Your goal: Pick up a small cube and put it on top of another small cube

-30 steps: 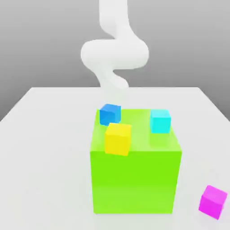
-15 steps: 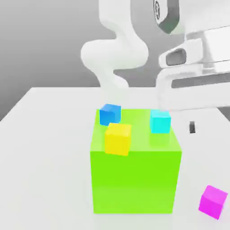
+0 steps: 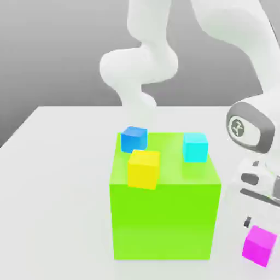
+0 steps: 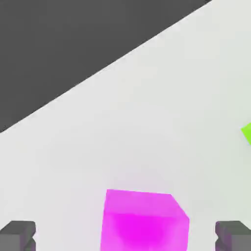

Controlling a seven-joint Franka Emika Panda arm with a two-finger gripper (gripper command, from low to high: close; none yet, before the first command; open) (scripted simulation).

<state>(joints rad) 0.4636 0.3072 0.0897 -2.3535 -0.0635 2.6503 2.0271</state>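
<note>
The small plain magenta cube [image 3: 259,245] is seen on the white table [image 3: 54,180] at the exterior view's lower right, beside the large lime-green block [image 3: 164,219]. The gripper [image 4: 125,235] is held spread wide, its fingertips [image 4: 17,234] flanking the cube. A straight, centred descent is advised before closing. This flanking is revealed by the hand view; the block-top cubes are shown by the exterior view
</note>
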